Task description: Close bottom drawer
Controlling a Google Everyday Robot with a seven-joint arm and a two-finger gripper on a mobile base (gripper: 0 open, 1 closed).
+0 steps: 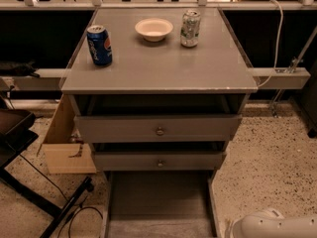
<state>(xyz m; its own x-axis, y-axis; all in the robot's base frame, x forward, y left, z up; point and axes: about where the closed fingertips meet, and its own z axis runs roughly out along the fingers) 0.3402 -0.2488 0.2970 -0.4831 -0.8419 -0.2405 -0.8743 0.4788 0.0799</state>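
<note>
The bottom drawer (158, 202) is pulled far out of the grey cabinet; I see its long dark-grey box running to the lower frame edge, its front and knob out of view. Above it are two wider grey drawer fronts, the top one (158, 128) and the middle one (158, 160), each with a small round knob and each slightly out. Only a white rounded part of my arm (272, 226) shows at the bottom right, right of the open drawer. The gripper itself is not in view.
On the cabinet top (158, 63) stand a blue soda can (99, 44), a white bowl (154, 29) and a silver-green can (190, 28). A cardboard box (64, 143) sits left of the cabinet, with a black chair base and cable (59, 207) on the speckled floor.
</note>
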